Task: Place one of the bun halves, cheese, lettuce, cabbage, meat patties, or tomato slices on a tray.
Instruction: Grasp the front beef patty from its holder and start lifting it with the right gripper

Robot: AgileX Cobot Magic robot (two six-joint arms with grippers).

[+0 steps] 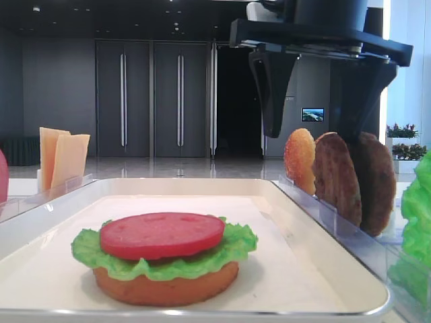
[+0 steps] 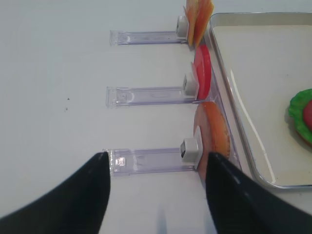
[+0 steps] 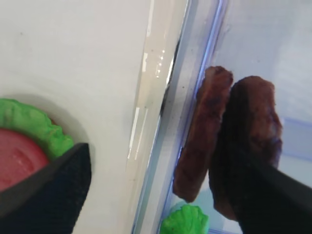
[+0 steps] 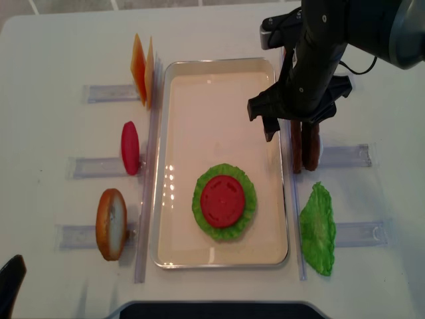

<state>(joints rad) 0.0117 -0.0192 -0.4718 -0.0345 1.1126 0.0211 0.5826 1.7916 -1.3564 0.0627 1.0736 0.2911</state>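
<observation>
1. On the tray (image 4: 176,133), the tomato slice (image 4: 223,199) lies on lettuce (image 4: 206,222).
2. Left of it, cheese (image 4: 143,69), a second tomato slice (image 4: 130,147) and a bun half (image 4: 110,223) stand in racks.
3. Right, meat patties (image 4: 303,143) stand under the right gripper (image 4: 293,123); in front of them, a lettuce leaf (image 4: 317,228).

White table (image 4: 60,46) bears the tray (image 4: 166,166) and clear racks (image 4: 93,166)

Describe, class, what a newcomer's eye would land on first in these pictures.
The smooth red tomato slice on a ruffled green lettuce leaf and an orange bun half sits in the off-white rectangular tray. Above the tray's right edge, the black right gripper hangs open over two upright reddish-brown meat patties.
</observation>
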